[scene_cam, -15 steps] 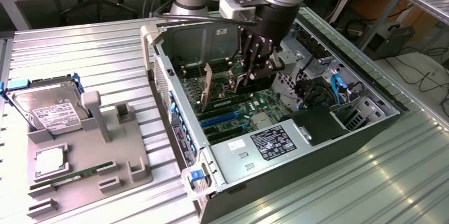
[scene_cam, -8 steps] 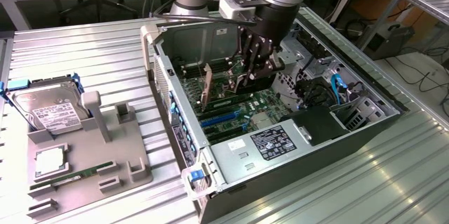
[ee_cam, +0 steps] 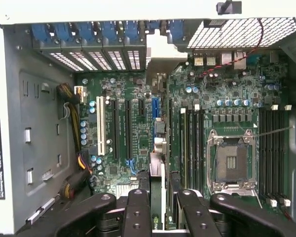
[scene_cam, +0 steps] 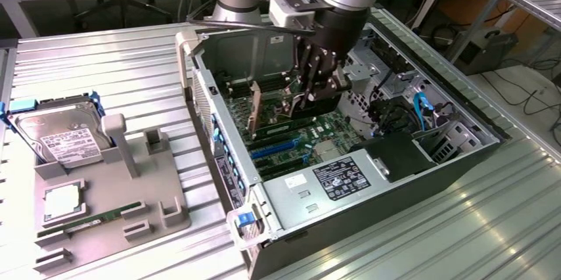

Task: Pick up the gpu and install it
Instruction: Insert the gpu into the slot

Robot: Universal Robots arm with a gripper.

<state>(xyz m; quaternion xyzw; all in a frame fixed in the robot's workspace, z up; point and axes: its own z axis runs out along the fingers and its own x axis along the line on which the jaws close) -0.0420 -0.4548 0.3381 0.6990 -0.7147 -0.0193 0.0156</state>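
Note:
My gripper [scene_cam: 314, 96] is down inside the open computer case [scene_cam: 263, 227], over the green motherboard [scene_cam: 307, 142]. It is shut on the gpu [scene_cam: 290, 121], a thin dark card with a metal end bracket that hangs on edge below the fingers. In the wrist view the gpu [ee_cam: 157, 168] shows edge-on between the two black fingers [ee_cam: 138, 212] of my gripper [ee_cam: 160, 207]. It runs in line with the expansion slots, close to the blue slot [ee_cam: 155, 106]. Whether its lower edge touches a slot I cannot tell.
On the exterior view's left a grey holder [scene_cam: 114, 162] carries a hard drive [scene_cam: 62, 139], a square chip [scene_cam: 63, 201] and a green memory stick [scene_cam: 92, 217]. Inside the case are a labelled metal cover [scene_cam: 342, 178], cables [scene_cam: 421, 112], an empty processor socket [ee_cam: 232, 163] and memory slots [ee_cam: 190, 143].

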